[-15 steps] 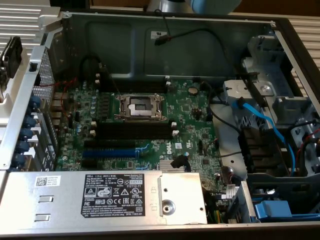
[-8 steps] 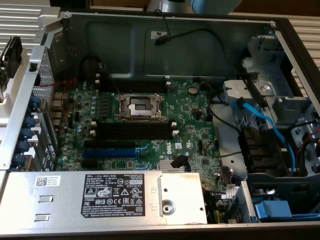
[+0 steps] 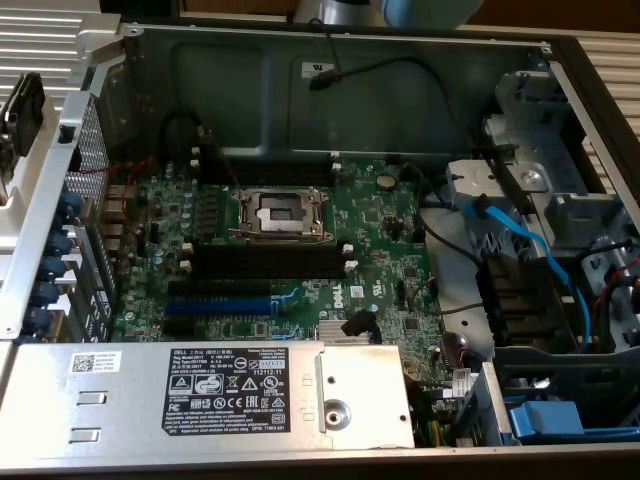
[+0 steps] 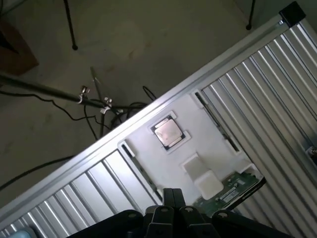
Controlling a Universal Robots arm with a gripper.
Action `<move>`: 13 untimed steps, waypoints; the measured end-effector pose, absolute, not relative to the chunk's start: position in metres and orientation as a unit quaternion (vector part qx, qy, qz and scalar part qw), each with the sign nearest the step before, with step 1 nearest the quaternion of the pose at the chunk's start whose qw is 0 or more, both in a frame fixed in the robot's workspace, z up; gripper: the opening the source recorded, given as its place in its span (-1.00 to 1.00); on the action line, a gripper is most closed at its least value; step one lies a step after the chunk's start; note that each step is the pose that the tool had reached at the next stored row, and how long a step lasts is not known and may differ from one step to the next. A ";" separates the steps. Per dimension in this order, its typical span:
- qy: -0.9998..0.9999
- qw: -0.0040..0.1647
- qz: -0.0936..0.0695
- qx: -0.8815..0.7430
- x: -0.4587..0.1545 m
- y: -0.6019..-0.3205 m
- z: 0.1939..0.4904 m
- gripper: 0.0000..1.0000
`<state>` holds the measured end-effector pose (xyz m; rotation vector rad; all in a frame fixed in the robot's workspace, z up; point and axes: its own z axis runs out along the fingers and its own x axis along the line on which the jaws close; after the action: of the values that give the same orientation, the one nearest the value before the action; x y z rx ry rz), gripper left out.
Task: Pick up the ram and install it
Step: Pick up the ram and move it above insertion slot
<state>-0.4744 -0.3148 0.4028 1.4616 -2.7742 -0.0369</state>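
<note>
The ram point(image 4: 237, 190) lies on the tray point(image 4: 208, 124), at its edge; the gripper point(image 4: 168, 201) hangs just beside it, clenched on nothing seen; coming down shut could jab the ram or shove it off the tray.

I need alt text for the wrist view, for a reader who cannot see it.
The shut gripper hovers over a white tray on a ribbed metal table. A green ram stick lies at the tray's end near the gripper, and a silver processor chip sits in a square recess farther off. Beyond the table is a floor with cables.
</note>
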 end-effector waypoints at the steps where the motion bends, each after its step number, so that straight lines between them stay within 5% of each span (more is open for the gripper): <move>1: -0.880 0.003 -0.012 0.474 -0.474 -0.315 0.403 -0.80; 13: -0.824 0.004 -0.011 0.566 -0.475 -0.315 0.403 -0.80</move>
<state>-0.4749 -0.3148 0.4028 1.7738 -2.5823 -0.0355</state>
